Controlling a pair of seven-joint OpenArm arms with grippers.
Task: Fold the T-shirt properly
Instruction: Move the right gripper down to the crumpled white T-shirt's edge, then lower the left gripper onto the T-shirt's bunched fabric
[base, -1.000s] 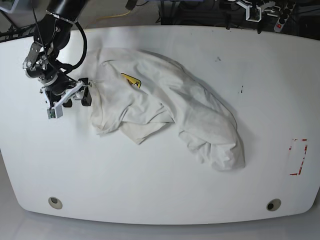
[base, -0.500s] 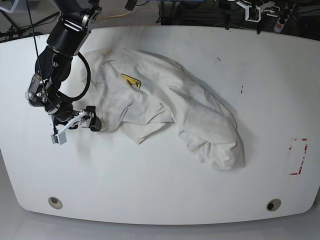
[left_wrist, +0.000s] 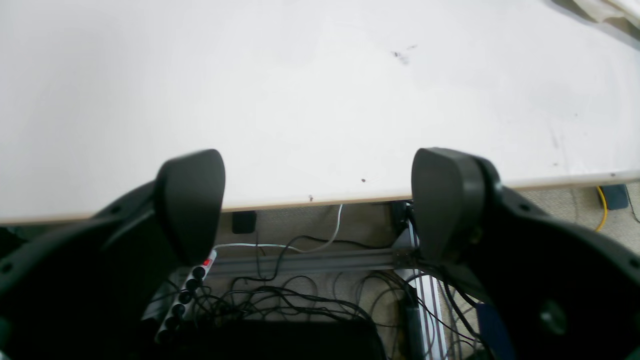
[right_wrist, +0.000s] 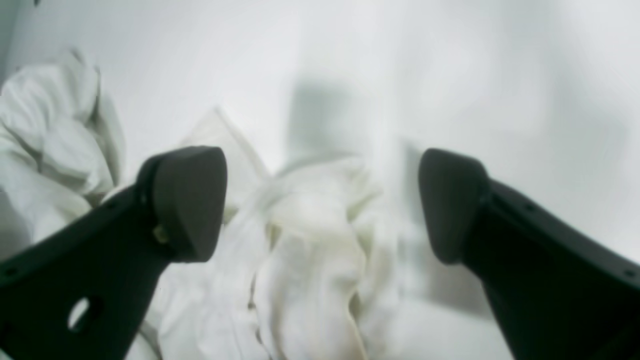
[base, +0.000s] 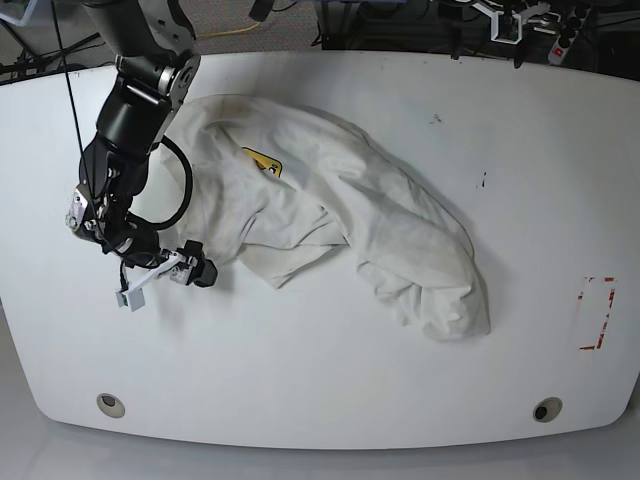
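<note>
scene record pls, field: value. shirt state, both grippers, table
T-shirt: crumpled heap, unfolded, yellow graphic partly showing
right gripper: open, empty, at the shirt's near-left edge
left gripper: open, empty, at the table's far edge, away from the shirt
table: white, red tape mark on one side
fold progress: not started

Wide white rounded table (base: 330, 390) w/ red tape marks (base: 597, 313); tangled black cables (left_wrist: 280, 295), probably beige carpet floor (left_wrist: 560, 200) beneath.
</note>
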